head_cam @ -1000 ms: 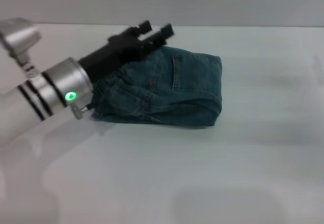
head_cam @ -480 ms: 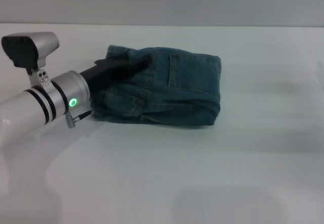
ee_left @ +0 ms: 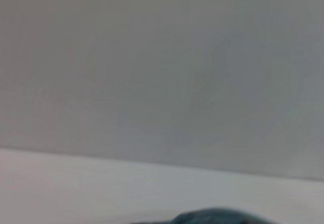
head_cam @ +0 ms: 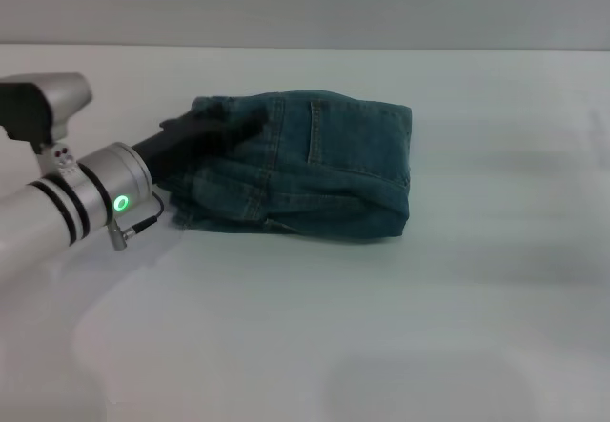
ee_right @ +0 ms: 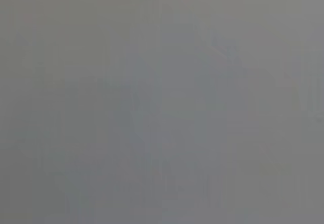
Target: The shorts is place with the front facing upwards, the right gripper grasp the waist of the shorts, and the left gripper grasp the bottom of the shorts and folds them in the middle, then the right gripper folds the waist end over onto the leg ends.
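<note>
The left gripper (head_cam: 205,129) lies on the folded shorts (head_cam: 305,167) at their nine o'clock edge (jaw state: cannot tell), on the white table (head_cam: 381,327).

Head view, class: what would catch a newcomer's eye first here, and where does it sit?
The shorts, a folded blue denim bundle, lie on the pale table, a little left of centre. The left gripper, black on a silver wrist with a green light, reaches in from the left and rests against the bundle's left end. The right gripper is not in view.

folded shorts (head_cam: 305,170) on white table (head_cam: 381,327)
</note>
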### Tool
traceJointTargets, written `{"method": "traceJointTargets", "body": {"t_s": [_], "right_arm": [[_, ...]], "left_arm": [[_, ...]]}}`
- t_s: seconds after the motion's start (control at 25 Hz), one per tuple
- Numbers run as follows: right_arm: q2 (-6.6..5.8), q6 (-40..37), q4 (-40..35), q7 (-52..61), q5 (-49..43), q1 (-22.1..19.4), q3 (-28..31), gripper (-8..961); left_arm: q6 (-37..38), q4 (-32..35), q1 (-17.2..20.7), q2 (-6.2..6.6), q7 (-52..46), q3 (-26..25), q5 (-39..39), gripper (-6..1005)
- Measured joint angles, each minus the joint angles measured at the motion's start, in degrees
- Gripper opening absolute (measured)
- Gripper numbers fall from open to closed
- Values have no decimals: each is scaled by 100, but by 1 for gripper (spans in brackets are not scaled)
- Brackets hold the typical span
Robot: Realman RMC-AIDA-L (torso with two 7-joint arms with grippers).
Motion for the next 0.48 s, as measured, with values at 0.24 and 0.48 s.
{"method": "traceJointTargets", "body": {"t_s": [0.24, 0.48], "right_arm": [[0, -76, 27, 6, 0, 24, 10, 491], [0, -205, 151, 4, 127, 62, 68, 490]], "left_arm": [[1401, 385, 490, 32, 293, -3, -513, 799], [3380, 470, 1491, 44, 2068, -185, -2373, 799]]}}
